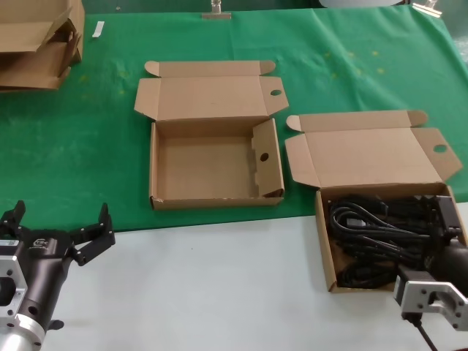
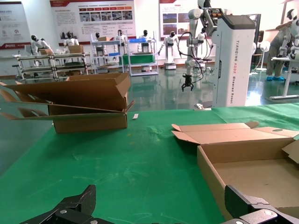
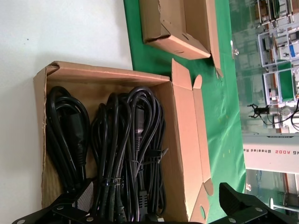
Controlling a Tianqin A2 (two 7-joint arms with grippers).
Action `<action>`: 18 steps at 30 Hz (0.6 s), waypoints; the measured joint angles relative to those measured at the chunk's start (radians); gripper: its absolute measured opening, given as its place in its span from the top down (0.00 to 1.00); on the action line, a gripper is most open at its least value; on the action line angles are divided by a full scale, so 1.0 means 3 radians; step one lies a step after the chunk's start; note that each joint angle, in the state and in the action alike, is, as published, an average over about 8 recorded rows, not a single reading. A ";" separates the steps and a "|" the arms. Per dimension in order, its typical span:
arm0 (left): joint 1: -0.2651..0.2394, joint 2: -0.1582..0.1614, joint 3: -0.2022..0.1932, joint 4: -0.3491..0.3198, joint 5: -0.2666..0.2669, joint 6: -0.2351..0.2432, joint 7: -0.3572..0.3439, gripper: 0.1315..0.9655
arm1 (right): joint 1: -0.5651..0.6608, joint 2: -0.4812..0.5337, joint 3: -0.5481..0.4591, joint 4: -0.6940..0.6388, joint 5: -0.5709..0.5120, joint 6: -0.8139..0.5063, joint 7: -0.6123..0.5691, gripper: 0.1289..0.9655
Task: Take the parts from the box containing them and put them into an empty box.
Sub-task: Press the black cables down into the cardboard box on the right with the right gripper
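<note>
Parts (image 1: 376, 238), coiled black power cables bundled with ties, fill the box containing them (image 1: 322, 241) at 4 o'clock on the table (image 1: 219, 285), lid folded back. Right tool (image 3: 154, 210) hovers directly over that box's right end, fingers spread wide, gripping nothing. Empty box (image 1: 156, 164), with a round hole in its side wall, sits at centre on the green cloth (image 1: 73, 161), lid open. Left tool (image 1: 62, 234) waits at 8 o'clock, fingers open. Open cartons (image 1: 36, 44) lie at 10 o'clock.
</note>
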 joint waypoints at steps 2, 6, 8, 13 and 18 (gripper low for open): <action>0.0000 0.0000 0.0000 0.0000 0.0000 0.0000 0.0000 0.00 | 0.0006 -0.0012 0.0000 -0.0030 0.0000 -0.0025 0.0005 0.01; 0.0000 0.0000 0.0000 0.0000 0.0000 0.0000 -0.0001 0.00 | 0.0010 -0.0041 0.0000 -0.0071 0.0000 -0.0053 0.0008 0.04; 0.0000 0.0000 0.0000 0.0000 0.0000 0.0000 -0.0001 0.00 | 0.0009 -0.0063 0.0000 -0.0090 0.0000 -0.0059 0.0003 0.06; 0.0000 0.0000 0.0000 0.0000 0.0000 0.0000 -0.0001 0.00 | 0.0006 -0.0129 0.0000 -0.0141 0.0000 -0.0059 -0.0023 0.11; 0.0000 0.0000 0.0000 0.0000 0.0000 0.0000 -0.0001 0.00 | 0.0004 -0.0175 0.0000 -0.0178 0.0000 -0.0053 -0.0050 0.21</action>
